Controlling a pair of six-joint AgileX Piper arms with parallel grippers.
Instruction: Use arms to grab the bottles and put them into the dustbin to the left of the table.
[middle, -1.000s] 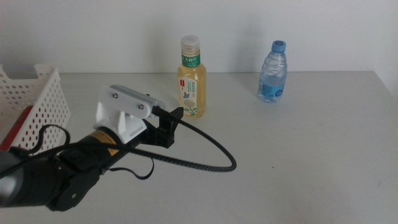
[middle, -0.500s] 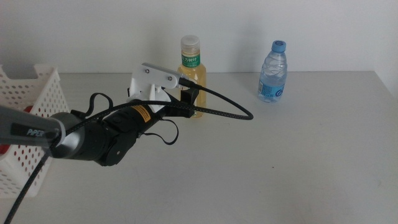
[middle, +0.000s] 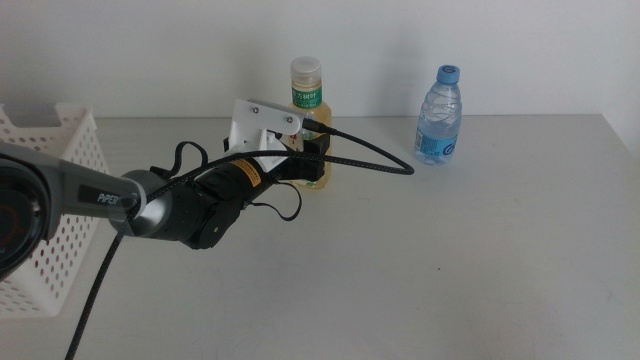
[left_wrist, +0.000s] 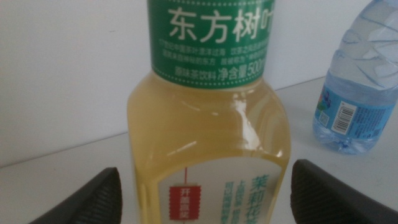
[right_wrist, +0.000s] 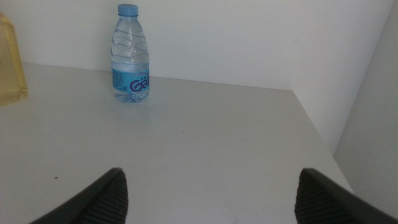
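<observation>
1. Dustbin (middle: 70, 215) sits at the table's (middle: 480, 260) far left edge.
2. Tea bottle (middle: 308, 125) stands upright mid-table at the far side; left hand (middle: 312, 165) is open, one jaw each side of it.
3. Closing off-centre could tip the bottle.
4. Water bottle (middle: 439, 115) stands far right; right hand (right_wrist: 208, 199) waits open, near right.

Plain white wall (middle: 500, 40) behind — soft, even light.
</observation>
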